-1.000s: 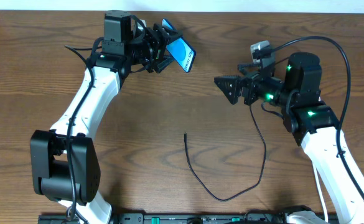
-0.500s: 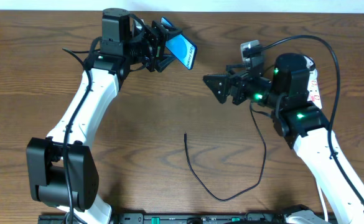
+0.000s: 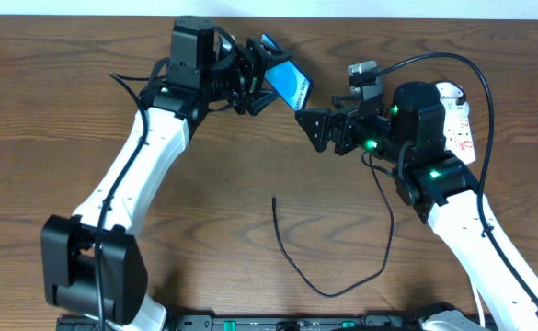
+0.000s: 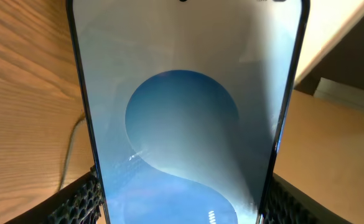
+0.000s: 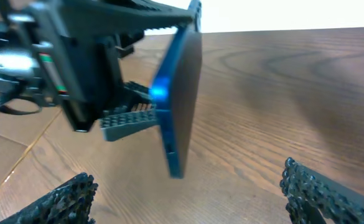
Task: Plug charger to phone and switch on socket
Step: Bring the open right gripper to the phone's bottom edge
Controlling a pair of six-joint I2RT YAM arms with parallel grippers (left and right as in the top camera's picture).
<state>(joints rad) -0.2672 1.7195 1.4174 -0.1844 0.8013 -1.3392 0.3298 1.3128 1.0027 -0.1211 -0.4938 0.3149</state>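
My left gripper [image 3: 267, 83] is shut on the phone [image 3: 288, 83], holding it tilted above the table at the back centre; its blue screen fills the left wrist view [image 4: 182, 124] between my two fingers. My right gripper [image 3: 313, 127] is open and empty, just right of the phone, pointing at its lower end. In the right wrist view the phone [image 5: 180, 106] shows edge-on ahead of the open fingers [image 5: 57, 199]. The charger cable [image 3: 342, 276] lies loose on the table, its plug tip [image 3: 274, 198] near the centre. The white socket [image 3: 456, 115] lies behind the right arm, partly hidden.
The wooden table [image 3: 48, 119] stretches left and front. The right arm's thick black cable [image 3: 475, 83] arcs over the socket. A black rail [image 3: 250, 324] runs along the front edge.
The left gripper has carried the phone to the right. The right gripper has moved left towards it, closing the gap. The charger cable has not moved.
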